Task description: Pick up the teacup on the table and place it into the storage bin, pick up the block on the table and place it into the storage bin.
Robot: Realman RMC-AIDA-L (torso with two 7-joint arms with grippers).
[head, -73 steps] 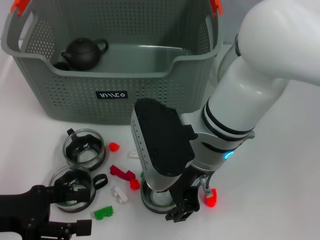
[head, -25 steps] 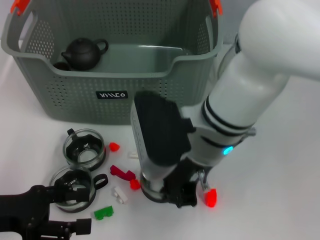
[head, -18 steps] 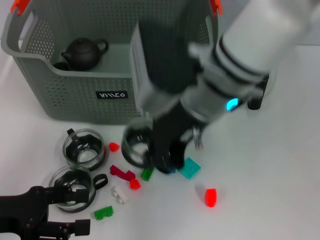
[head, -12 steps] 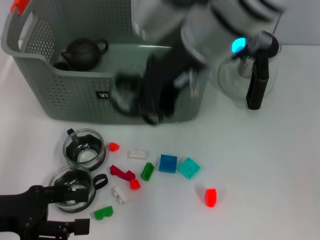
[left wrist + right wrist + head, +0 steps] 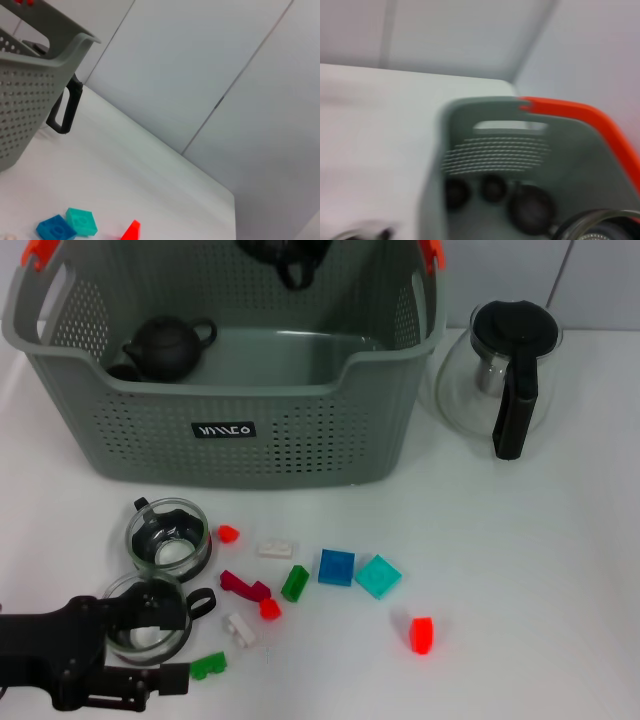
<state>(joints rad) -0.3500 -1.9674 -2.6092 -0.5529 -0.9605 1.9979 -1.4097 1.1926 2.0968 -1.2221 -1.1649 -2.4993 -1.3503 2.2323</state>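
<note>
The grey storage bin stands at the back of the table with a black teapot inside. My right gripper hangs over the bin's far side, shut on a glass teacup whose rim shows in the right wrist view above the bin's inside. Two more glass teacups stand on the table at the front left. My left gripper is open beside the nearer teacup. Blocks lie scattered in front: blue, teal, red, green.
A round glass pot with a black lid stands right of the bin. Smaller pieces, maroon, white and green, lie near the teacups. The left wrist view shows the bin's corner and the blue block.
My right arm has lifted a teacup from among the blocks and carried it up over the bin, uncovering several blocks. My left gripper has shifted slightly right toward the near teacup.
</note>
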